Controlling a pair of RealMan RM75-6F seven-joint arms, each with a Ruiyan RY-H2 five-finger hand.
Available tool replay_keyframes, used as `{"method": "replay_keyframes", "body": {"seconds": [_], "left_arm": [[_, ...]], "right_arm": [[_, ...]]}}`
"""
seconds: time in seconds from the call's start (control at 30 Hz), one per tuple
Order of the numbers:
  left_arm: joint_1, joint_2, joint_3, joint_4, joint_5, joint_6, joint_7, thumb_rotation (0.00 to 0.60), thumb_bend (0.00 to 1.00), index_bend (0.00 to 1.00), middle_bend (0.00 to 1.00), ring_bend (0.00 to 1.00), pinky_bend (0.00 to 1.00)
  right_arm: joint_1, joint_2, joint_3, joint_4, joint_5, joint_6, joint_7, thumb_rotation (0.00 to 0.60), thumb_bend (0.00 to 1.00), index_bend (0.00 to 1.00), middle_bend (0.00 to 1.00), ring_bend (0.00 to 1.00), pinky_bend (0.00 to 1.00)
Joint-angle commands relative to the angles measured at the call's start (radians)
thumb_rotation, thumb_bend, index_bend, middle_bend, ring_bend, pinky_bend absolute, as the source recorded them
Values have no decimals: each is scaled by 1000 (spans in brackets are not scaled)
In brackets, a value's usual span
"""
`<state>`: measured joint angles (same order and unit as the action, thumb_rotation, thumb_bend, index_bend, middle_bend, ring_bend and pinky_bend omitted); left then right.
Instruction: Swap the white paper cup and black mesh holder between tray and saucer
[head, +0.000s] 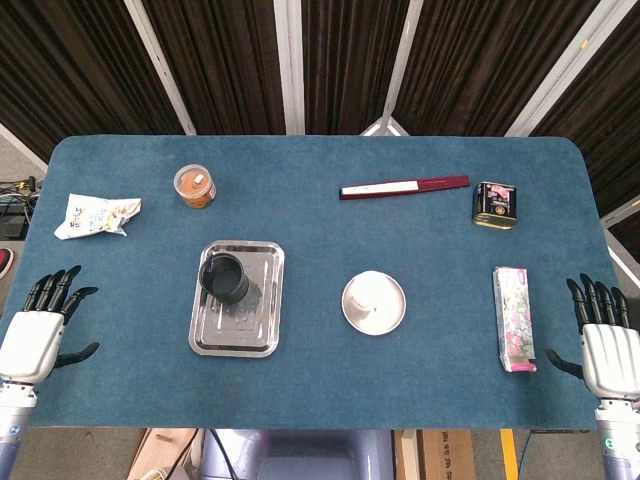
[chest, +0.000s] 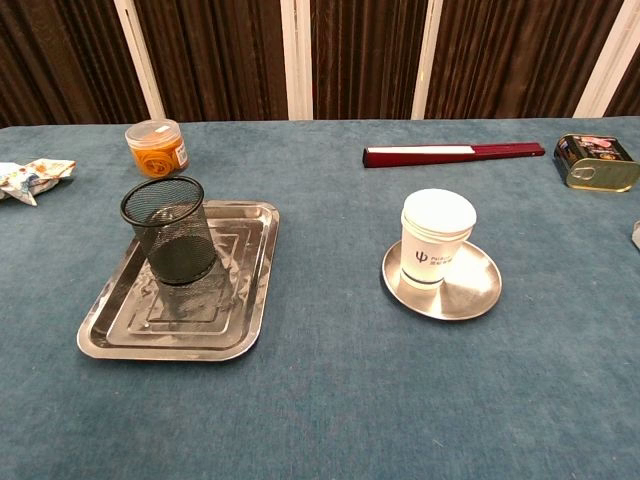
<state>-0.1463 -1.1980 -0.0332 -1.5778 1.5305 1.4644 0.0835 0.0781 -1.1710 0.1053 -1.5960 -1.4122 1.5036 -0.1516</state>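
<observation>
While both hands wait at the near corners, nothing is lifted yet, so the step in hand looks like the first reach.

Tray (head: 262, 341): steel, left of centre; it carries the black mesh holder (head: 225, 278) upright in its far half. In my view one item must be parked on bare cloth first, since both seats are taken.

Saucer (head: 396, 317): round, right of the tray and apart from it; the white paper cup (chest: 437, 238) stands upright on it, toward its far-left part.

How to do it well: I would take the holder from the side with the near hand, low on its wall, lift straight up to clear the tray lip, and set it on cloth between tray and saucer. The cup is light and soft, so a gentle hold seems wise.

Left hand (head: 42, 322): empty, fingers extended and a little apart, thumb out; the holder lies well to its right and further up the table.

Right hand (head: 605, 335): empty, fingers extended close side by side; the cup lies well to its left.
</observation>
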Motion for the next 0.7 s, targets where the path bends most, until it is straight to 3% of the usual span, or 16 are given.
{"method": "replay_keyframes", "body": {"seconds": [0.03,0.47,0.7], "left_arm": [[-2,-2,-2,2,0,-1,1,600,99,231,6,0,54],[0,-2,1,4,17,13,-15,600,99,231,6,0,54],[8,0,5,0,51,47,-45,600,99,230,0,0,53]], "right_arm": [[1,-2,2,0,1,0,-2,600,0,1,0,0,0],[-2,1,-3,-11,-3,-5,-8,600,0,1,0,0,0],[23,24,-32,-49,-42,-72,46,600,0,1,0,0,0]]}}
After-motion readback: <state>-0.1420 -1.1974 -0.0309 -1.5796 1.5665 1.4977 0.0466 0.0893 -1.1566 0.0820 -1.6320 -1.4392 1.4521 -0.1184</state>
